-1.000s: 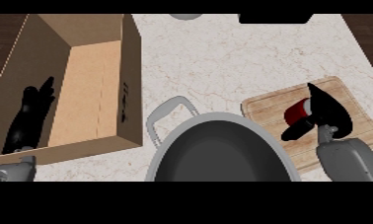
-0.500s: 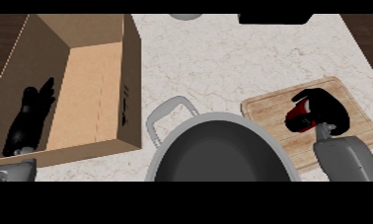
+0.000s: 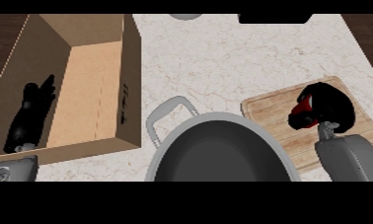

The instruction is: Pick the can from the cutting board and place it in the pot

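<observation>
A red can (image 3: 299, 114) lies on the wooden cutting board (image 3: 271, 110) at the right. My right hand (image 3: 330, 104) is curled round the can, hiding most of it; only its left side shows. The big grey pot (image 3: 218, 151) with a metal loop handle (image 3: 165, 118) sits at the bottom middle, just left of the board. My left hand (image 3: 32, 108) rests open at the far left, showing against the left wall of the cardboard box.
A large open cardboard box (image 3: 95, 82) fills the left side. At the top edge are a grey round object (image 3: 186, 16) and a black object (image 3: 275, 18). Pale marble counter (image 3: 218, 60) lies between them.
My right hand's fingers have curled down from straight and closed round the red can on the board. The left hand has stayed put.
</observation>
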`<state>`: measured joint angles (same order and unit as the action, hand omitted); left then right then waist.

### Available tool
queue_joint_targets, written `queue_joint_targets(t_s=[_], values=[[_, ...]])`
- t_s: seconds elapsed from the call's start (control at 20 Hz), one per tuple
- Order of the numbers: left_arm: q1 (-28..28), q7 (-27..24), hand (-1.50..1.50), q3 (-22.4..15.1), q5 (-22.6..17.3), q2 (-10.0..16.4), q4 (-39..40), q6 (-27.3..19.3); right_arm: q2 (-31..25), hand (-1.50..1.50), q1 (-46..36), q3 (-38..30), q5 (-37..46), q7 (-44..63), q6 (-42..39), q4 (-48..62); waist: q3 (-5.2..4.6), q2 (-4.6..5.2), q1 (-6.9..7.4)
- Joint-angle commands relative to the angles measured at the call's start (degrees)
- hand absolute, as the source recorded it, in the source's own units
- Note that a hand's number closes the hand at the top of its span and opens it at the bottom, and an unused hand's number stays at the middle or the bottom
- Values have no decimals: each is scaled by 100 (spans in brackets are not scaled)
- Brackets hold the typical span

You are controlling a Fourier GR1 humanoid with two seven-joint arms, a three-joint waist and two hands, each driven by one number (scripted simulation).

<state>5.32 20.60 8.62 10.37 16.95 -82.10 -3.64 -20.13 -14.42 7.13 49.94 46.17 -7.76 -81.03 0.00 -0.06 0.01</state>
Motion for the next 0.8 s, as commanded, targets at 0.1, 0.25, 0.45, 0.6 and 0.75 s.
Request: queue_joint_targets(t_s=[0.1, 0.25, 0.45, 0.6, 0.75], values=[[101, 99, 0, -71, 32, -83, -40, 9, -633, 150, -265, 397, -178, -1760, -376, -93, 8, 28, 85], [177, 28, 0, -66, -1, -11, -23, 97, -1057, 150, -112, 1234, -319, -3505, -716, -538, 27, 42, 196], [118, 145, 0, -45, 13, -30, -29, 53, -1901, 150, -139, 1359, -456, -5477, -420, -947, 39, 8, 77], [98, 76, 0, -23, 6, -55, -15, 23, -2378, 150, -170, 579, -1100, -6850, 78, -817, 33, 26, -19], [-52, 64, 0, 114, -23, 2, -64, -26, -2480, 150, 76, -151, -2177, -7944, 121, -902, 32, -15, -115]])
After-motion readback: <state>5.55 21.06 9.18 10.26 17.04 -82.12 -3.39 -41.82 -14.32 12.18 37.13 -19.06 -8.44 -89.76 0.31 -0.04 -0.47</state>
